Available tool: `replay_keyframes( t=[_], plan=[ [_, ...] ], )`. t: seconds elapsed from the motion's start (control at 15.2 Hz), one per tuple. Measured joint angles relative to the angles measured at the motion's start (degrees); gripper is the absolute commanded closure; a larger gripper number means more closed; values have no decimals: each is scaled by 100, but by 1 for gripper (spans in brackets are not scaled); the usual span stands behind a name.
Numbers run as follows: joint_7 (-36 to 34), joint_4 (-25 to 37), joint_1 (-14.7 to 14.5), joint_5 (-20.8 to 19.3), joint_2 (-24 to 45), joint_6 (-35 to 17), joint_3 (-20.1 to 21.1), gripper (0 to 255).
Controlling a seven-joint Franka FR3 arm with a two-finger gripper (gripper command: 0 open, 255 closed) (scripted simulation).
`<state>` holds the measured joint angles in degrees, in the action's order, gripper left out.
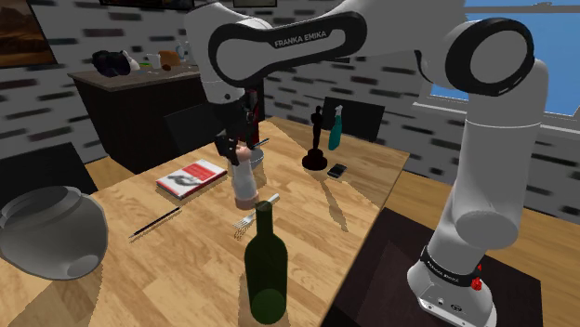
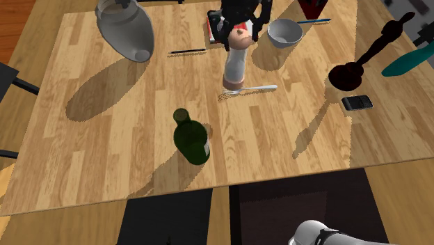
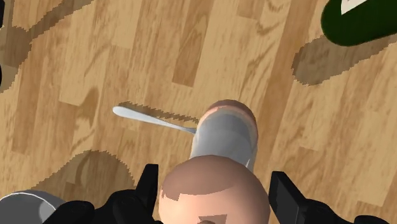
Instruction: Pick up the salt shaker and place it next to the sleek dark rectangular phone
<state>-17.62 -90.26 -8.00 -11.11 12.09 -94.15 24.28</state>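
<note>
The salt shaker is a tall grey cylinder with a pinkish rounded top, upright near the middle of the wooden table. My gripper comes straight down over the shaker, one finger on each side of the top, clasping it. Its base is at the tines of a fork; whether it touches the table is unclear. The phone, a small dark rectangle, lies flat well toward the second exterior view's right, beside a dark statuette. In the shoulder view the phone is beyond the shaker.
A green wine bottle stands close to the shaker on the near side. A white bowl, a red-and-white book, a pen and a big grey vase lie around. A teal bottle stands behind the statuette.
</note>
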Motion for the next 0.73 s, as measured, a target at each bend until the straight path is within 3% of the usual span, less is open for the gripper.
replay_keyframes(
  t=[0.73],
  plan=[
    [1518,-1052,893,330,-1195,-150,-607,255]
  ],
)
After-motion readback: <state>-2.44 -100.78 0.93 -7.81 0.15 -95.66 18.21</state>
